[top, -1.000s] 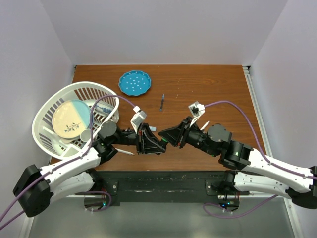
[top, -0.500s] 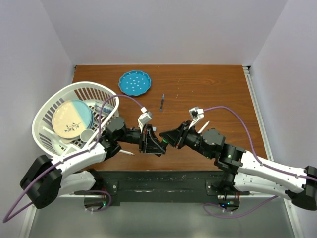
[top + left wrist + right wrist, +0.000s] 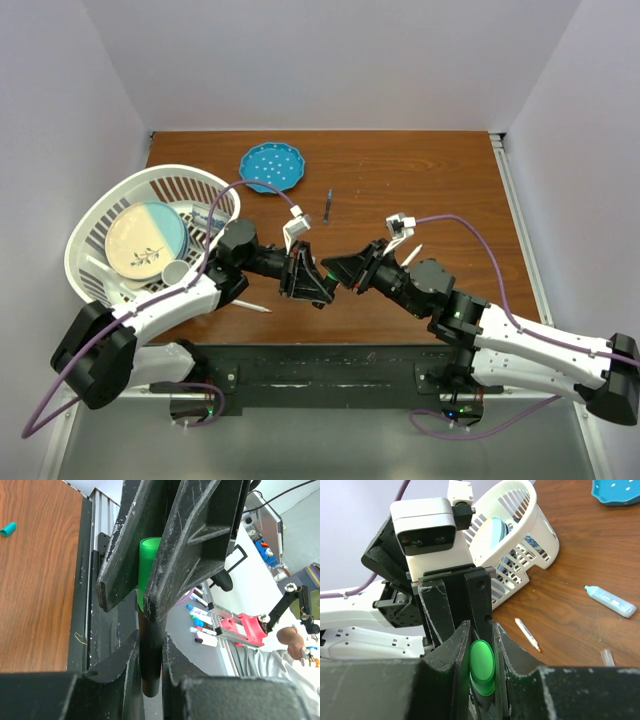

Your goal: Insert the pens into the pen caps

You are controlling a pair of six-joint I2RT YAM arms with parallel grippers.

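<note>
Your left gripper [image 3: 322, 288] and right gripper [image 3: 345, 272] meet tip to tip above the near middle of the table [image 3: 430, 180] — what they pinch you can't make out. A dark pen [image 3: 327, 206] lies beyond them, well apart. A white pen [image 3: 253, 306] lies beside the left arm, a second white pen [image 3: 412, 256] beside the right. At far left sits a white basket [image 3: 160, 172] — a blue plate [image 3: 272, 167] behind it.

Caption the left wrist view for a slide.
Left claw holds a dark pen against the green cap gripped by the right claw.
</note>
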